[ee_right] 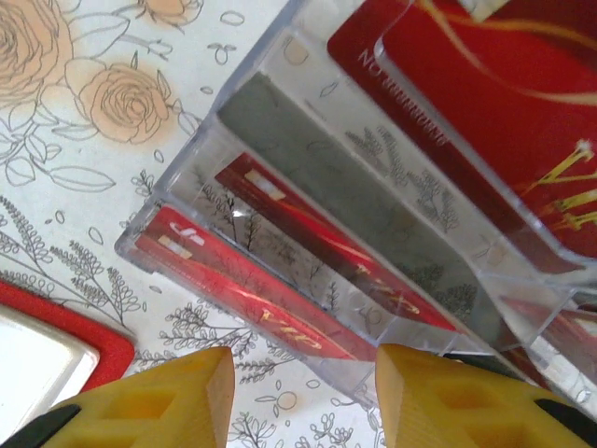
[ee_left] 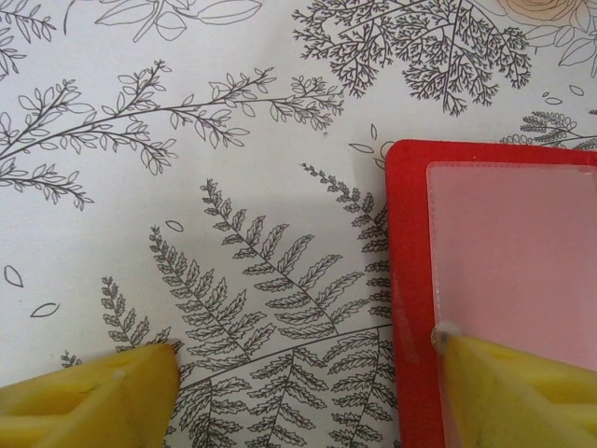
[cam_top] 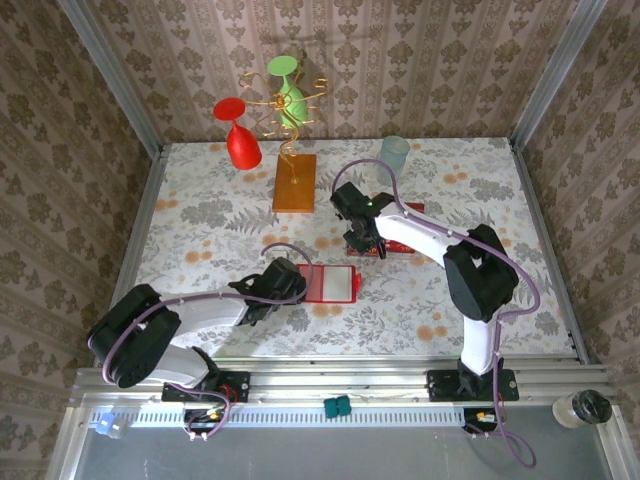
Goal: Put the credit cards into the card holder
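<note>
My right gripper [ee_right: 303, 359]: jaws apart, nothing between them, poised over clear rack [ee_right: 308, 187] just right of table [cam_top: 200, 200] centre. In its slots stand credit cards [ee_right: 270, 303]: thin, stiff, light, glossy, probably slippery. Best hold: pinch faces at exposed top edge. My left gripper [ee_left: 308, 341]: jaws wide, one finger over card holder [ee_left: 410, 280], which lies open between centre and near edge.

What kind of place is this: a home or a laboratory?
Most likely a robot test cell dressed as a room: wallpaper panels held in metal posts, a flower-printed table, and two arms bolted to a metal rail at its near edge.
</note>
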`<state>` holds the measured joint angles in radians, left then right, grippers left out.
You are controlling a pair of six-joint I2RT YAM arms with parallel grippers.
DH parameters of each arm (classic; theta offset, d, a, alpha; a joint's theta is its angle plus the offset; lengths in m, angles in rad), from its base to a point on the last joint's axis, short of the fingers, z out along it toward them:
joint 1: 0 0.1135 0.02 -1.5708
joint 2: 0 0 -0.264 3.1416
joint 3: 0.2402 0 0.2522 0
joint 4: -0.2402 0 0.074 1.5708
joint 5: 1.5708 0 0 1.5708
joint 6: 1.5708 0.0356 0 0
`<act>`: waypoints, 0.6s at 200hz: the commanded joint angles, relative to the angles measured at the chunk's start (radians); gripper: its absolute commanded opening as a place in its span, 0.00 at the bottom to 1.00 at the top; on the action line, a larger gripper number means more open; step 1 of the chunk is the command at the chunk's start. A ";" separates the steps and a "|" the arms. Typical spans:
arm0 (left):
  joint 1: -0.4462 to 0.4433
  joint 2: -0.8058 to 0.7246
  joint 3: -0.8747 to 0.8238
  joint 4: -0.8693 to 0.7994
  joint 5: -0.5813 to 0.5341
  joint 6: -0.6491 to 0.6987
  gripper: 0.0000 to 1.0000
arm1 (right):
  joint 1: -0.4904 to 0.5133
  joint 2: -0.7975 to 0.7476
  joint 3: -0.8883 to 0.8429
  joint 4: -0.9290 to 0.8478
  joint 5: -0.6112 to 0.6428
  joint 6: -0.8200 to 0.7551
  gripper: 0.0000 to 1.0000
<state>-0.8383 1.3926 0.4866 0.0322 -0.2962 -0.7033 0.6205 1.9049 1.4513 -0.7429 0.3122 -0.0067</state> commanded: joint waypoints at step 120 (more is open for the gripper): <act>-0.009 0.042 0.000 -0.014 0.018 -0.022 0.76 | 0.007 0.092 0.055 -0.036 0.022 -0.046 0.29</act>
<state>-0.8455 1.3998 0.4870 0.0357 -0.3111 -0.7033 0.6228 1.9705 1.4822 -0.7452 0.3275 -0.0338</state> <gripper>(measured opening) 0.766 0.318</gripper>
